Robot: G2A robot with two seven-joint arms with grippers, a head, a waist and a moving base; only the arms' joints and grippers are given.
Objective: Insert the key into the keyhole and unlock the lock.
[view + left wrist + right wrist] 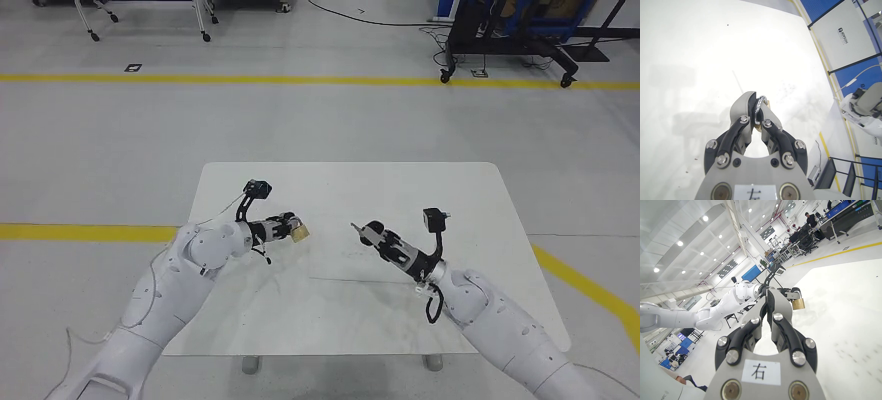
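Observation:
My left gripper [287,229] is held above the white table [400,190], left of centre, and is shut on a brass padlock [299,232]. In the left wrist view the fingers [742,106] clamp the steel shackle [759,105], and bits of the brass body [769,103] show behind them. My right gripper [367,233] hovers a short way to the right of the padlock, pointing at it. It is shut on the key [354,227], whose thin tip sticks out toward the lock. From the right wrist the padlock [798,303] hangs just beyond the closed fingertips [770,294], which hide the key.
Bare white tabletop lies under and around both grippers. Yellow floor lines [300,78] run behind the table, with a dark cart [520,40] at the far right. Workbenches and people stand far off in the room.

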